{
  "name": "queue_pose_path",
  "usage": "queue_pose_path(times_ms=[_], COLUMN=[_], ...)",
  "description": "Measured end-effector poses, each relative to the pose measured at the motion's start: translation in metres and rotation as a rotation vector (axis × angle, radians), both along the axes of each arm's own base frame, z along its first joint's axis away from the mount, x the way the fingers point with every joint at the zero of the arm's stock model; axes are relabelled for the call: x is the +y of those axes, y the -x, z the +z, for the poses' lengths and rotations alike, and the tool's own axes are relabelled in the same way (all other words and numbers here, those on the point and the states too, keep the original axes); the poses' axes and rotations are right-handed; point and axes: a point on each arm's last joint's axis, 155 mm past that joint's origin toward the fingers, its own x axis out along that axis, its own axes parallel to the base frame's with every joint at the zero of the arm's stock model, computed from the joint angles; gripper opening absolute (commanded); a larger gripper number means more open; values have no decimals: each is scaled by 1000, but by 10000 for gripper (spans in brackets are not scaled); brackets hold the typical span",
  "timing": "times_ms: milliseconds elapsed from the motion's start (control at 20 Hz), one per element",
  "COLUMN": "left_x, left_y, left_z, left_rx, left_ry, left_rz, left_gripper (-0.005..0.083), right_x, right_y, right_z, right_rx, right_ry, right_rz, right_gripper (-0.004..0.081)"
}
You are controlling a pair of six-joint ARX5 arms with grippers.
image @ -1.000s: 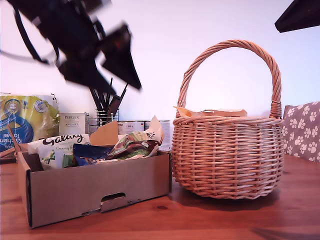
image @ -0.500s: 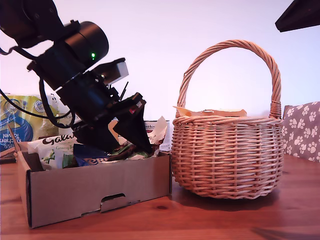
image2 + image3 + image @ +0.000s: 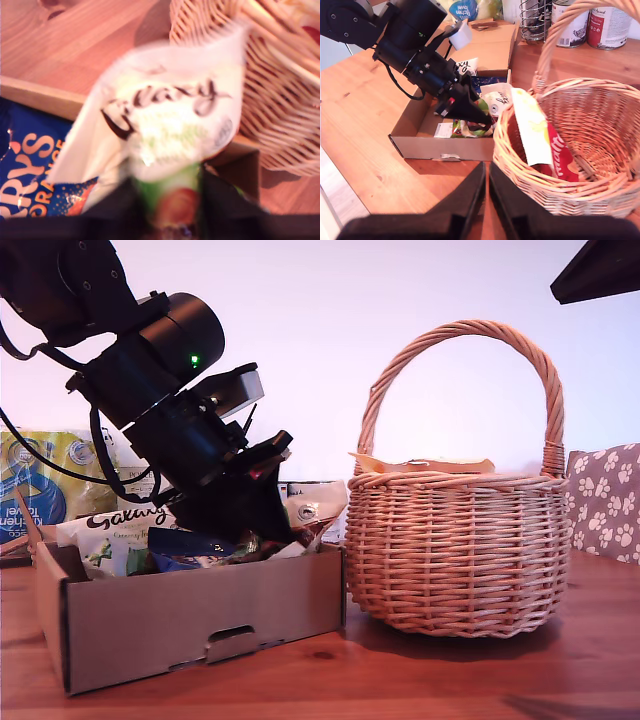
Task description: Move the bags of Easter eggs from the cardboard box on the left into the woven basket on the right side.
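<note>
The cardboard box sits at the exterior view's left, the woven basket at its right. My first gripper reaches down into the box's end nearest the basket and is shut on a white Galaxy bag, blurred in the first wrist view. A dark blue Terry's Orange bag lies beside it, and another white Galaxy bag rests further back in the box. A red-and-white bag lies inside the basket. My second gripper is shut and empty, high above the basket's near rim.
A yellow-and-blue kitchen towel pack, a black wire utensil holder and tins stand behind the box. A paw-print cushion is at the exterior view's right edge. A dark arm part fills that view's upper right corner.
My first arm swung down from above into the box. Its jaws now sit on the bag by the basket-side wall, and that bag has shifted.
</note>
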Motion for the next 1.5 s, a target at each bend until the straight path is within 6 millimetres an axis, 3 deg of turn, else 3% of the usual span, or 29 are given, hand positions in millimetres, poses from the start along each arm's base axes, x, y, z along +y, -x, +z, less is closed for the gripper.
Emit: queue_pose_path(times_ms=[350, 450, 650, 800, 1000, 1100, 1250, 1500], left_x=[5, 5, 1, -26, -81, -104, -123, -135], left_y=[3, 4, 18, 41, 66, 69, 60, 32], left_z=[13, 34, 105, 138, 159, 170, 173, 144], left_rx=[29, -10, -114, -118, -171, -219, -289, -326], left_ry=[-23, 0, 112, 240, 358, 416, 455, 448], left_rz=[8, 7, -34, -136, -260, -279, -272, -222], left_gripper=[37, 37, 37, 37, 36, 36, 36, 37], right_x=[0, 0, 0, 0, 0, 0, 0, 0], right_y=[0, 0, 0, 0, 0, 0, 0, 0], right_z=[0, 0, 0, 0, 0, 0, 0, 0], right_rx=[0, 0, 0, 0, 0, 0, 0, 0], right_ry=[0, 0, 0, 0, 0, 0, 0, 0], right_rz=[0, 0, 0, 0, 0, 0, 0, 0], right_gripper=[-13, -13, -13, -13, -13, -13, -13, -13])
